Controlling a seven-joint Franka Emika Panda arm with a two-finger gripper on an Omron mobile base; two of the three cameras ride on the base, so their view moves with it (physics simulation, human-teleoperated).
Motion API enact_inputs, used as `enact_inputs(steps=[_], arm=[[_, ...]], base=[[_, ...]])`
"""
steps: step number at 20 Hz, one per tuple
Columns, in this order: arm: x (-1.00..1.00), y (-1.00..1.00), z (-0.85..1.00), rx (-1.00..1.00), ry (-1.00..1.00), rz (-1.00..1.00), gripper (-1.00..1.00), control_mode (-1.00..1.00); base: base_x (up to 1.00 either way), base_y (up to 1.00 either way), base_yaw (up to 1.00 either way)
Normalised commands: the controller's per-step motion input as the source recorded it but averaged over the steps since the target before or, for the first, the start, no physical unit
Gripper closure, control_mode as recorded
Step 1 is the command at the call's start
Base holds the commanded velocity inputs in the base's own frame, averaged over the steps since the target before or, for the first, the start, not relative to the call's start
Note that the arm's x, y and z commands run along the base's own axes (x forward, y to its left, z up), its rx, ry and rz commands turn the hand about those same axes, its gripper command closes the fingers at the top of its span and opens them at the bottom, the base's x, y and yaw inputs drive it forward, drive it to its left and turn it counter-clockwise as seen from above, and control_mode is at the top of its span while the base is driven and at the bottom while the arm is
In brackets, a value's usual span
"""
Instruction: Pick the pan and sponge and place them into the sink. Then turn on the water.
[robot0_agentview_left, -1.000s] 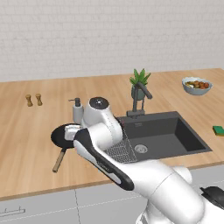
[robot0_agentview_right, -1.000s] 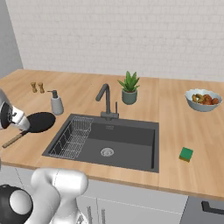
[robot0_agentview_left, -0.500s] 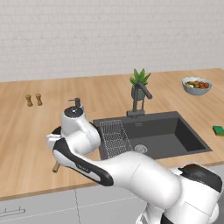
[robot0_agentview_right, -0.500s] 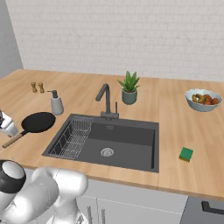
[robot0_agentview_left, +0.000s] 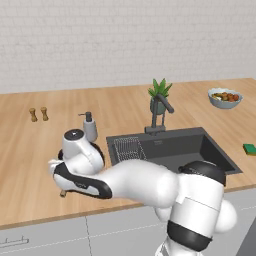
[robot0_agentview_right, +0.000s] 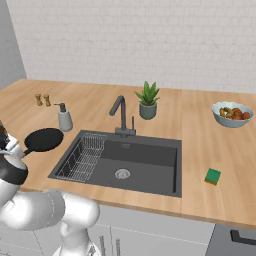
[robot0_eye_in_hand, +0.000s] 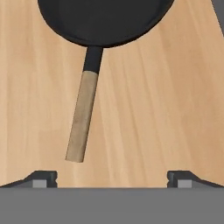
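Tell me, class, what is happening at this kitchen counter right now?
A white robot arm has swung to the left of the sink and hangs over the pan, which lies on the wooden counter. In the hand view the gripper is open and empty, its tips spread wide just short of the end of the pan's wooden handle. Nothing is gripped yet. The sponge lies on the counter right of the sink, and no water runs from the faucet.
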Motion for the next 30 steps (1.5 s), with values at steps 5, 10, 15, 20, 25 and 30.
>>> enact_inputs(steps=[5, 10, 15, 20, 25, 30], arm=[[0.41, 0.24, -0.37, 0.00, 0.05, 0.00, -1.00, -1.00], [0.38, 0.25, -0.27, -0.03, 0.08, -0.01, -1.00, -1.00], [0.25, 0.22, -0.30, -0.04, 0.06, 0.00, -1.00, -1.00], [0.26, 0.18, -0.21, -0.02, 0.02, -0.01, -1.00, -1.00], [0.28, 0.14, -0.16, -0.01, 0.00, -0.01, -1.00, -1.00], [0.01, 0.01, -0.74, -0.04, 0.03, -0.02, -1.00, -1.00]], base=[[0.00, 0.00, 0.00], [0.00, 0.00, 0.00], [0.00, 0.00, 0.00], [0.00, 0.00, 0.00], [0.00, 0.00, 0.00], [0.00, 0.00, 0.00]])
